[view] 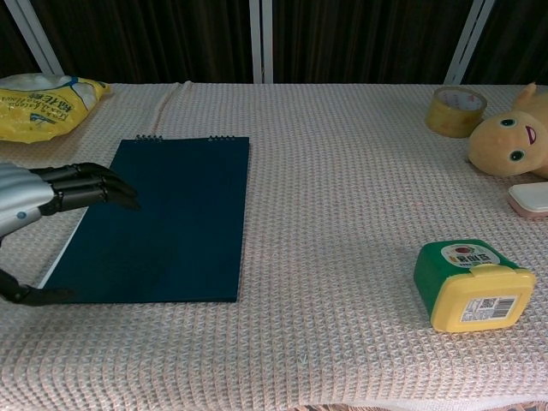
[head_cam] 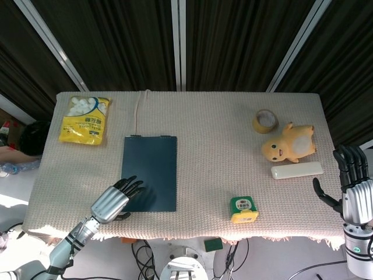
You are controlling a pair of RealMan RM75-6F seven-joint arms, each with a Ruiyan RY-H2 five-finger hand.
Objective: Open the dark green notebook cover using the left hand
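Note:
The dark green notebook (head_cam: 150, 172) (view: 158, 216) lies flat and closed on the woven cloth, spiral binding at its far edge. My left hand (head_cam: 116, 199) (view: 44, 205) hovers at the notebook's near-left corner, fingers (view: 92, 184) stretched out over the cover and thumb low beside the lower left edge; it holds nothing. My right hand (head_cam: 354, 184) stands open beyond the table's right edge, far from the notebook.
A yellow snack bag (head_cam: 85, 119) (view: 41, 94) lies at the back left. On the right are a tape roll (head_cam: 265, 121) (view: 455, 110), a yellow plush toy (head_cam: 288, 144) (view: 507, 142), a white case (head_cam: 296, 170) and a green-yellow box (head_cam: 243, 209) (view: 470, 283).

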